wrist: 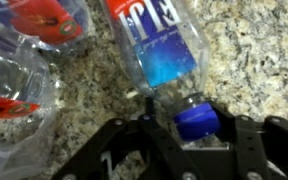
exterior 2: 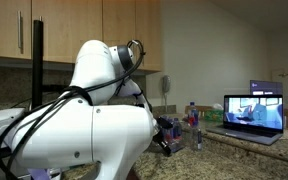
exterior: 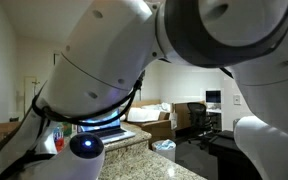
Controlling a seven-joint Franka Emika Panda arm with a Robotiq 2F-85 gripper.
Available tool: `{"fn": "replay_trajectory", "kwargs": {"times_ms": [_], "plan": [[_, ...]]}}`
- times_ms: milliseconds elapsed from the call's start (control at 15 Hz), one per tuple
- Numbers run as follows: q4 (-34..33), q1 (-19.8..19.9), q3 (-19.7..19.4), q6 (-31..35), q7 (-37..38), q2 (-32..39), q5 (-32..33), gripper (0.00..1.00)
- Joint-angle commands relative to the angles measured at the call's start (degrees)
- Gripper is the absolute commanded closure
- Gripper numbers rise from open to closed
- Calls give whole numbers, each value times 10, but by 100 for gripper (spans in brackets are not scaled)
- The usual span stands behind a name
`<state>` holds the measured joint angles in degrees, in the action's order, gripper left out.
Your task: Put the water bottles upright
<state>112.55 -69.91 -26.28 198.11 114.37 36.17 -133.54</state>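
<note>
**Item 1, claw** (wrist: 194,128): black, at the bottom centre of the wrist view. Its jaws stand apart, one on each side of a bottle's cap. A sliver of gap shows on both sides, and no grip is seen.

**Item 2, lying water bottle** (wrist: 159,45): clear plastic with a red and blue label band. It lies on its side on the speckled granite countertop (wrist: 254,50), running from the top centre of the frame down to the claw. Its blue cap (wrist: 197,121) sits between the jaws.

**Item 3, second water bottle** (wrist: 39,20): upper left of the wrist view, with a red label, just beside item 2.

**Item 4, third water bottle** (wrist: 14,95): left edge, clear, with a red band. Whether items 3 and 4 stand or lie cannot be told.

**Item 5, standing bottle** (exterior 2: 192,112): in an exterior view, upright at frame centre right, near the open laptop (exterior 2: 254,112).

**Item 6, white robot arm** (exterior 2: 84,115): fills the lower left, in front of the wooden cabinets (exterior 2: 84,30).
</note>
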Motion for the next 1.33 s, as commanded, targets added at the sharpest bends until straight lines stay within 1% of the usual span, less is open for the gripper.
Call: {"fn": "replay_trajectory", "kwargs": {"times_ms": [0, 133, 200, 267, 400, 467, 667, 867, 1000, 1067, 1200, 1267], "plan": [[0, -21, -23, 0, -25, 9, -27, 80], [-1, -24, -26, 0, -26, 12, -27, 92], [-2, -29, -31, -1, -27, 15, -27, 91], [-2, -37, -39, -1, -24, 20, -26, 93], [-4, -67, -66, -1, -18, 29, -20, 97], [-5, -86, -84, -1, -14, 35, -17, 93], [-8, -144, -138, -1, -6, 51, -15, 93], [-10, -187, -179, -1, -5, 66, -18, 93], [-10, -206, -198, -1, -4, 71, -21, 93], [-3, -210, -197, -1, 25, 68, 8, 93], [1, -219, -206, -1, 32, 69, 5, 93], [0, -231, -219, -1, 37, 77, 5, 93]]}}
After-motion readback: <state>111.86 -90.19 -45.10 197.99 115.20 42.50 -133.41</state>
